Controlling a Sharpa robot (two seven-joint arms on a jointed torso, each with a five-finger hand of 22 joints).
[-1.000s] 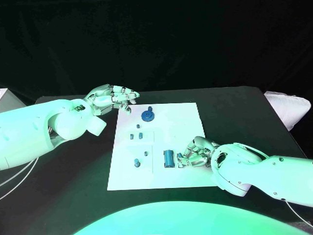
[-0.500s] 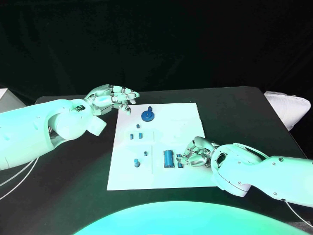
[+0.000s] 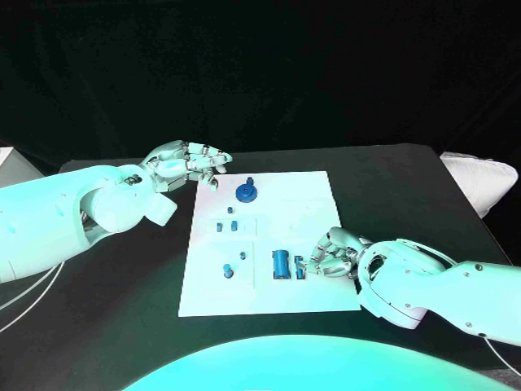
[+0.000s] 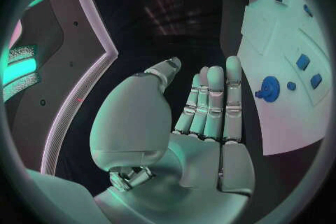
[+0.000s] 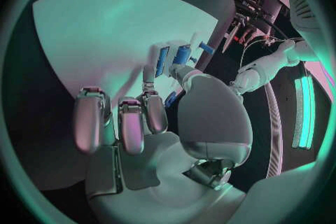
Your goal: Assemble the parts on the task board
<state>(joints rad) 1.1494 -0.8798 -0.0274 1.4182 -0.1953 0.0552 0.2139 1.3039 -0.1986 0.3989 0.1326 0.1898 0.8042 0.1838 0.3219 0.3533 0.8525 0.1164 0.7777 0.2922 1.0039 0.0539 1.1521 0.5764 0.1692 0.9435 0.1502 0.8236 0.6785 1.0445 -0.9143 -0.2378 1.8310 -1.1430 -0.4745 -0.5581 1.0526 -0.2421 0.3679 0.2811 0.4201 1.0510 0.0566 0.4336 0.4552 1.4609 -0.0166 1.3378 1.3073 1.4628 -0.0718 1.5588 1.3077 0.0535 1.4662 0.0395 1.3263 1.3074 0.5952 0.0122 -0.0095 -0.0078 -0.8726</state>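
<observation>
The white task board (image 3: pixel 294 208) lies mid-desk (image 3: pixel 401 187), with dark bare desk on all sides. The left hand (image 3: pixel 188 163) hovers off its far left corner — fingers straight and together, empty. The right hand (image 3: pixel 329 254) sits at the board's right edge, fingertips at the blue cylinder (image 3: pixel 281 262); whether it grips, I cannot tell. Blue parts: one round knob (image 3: pixel 245 192) and several small pieces.

The right hand (image 3: pixel 329 252) covers the task board (image 3: pixel 295 204) at its right edge, and whether its fingers touch the blue part (image 3: pixel 281 262) beside them cannot be told. The small parts (image 3: pixel 226 270) on the board's left half are small, but their rough shapes can be made out. In the right wrist view the hand's own palm (image 5: pixel 203 117) hides some of the blue pieces (image 5: pixel 173 57) behind it. The white thing (image 3: pixel 483 181) at the table's right ends short of the picture's edge.
</observation>
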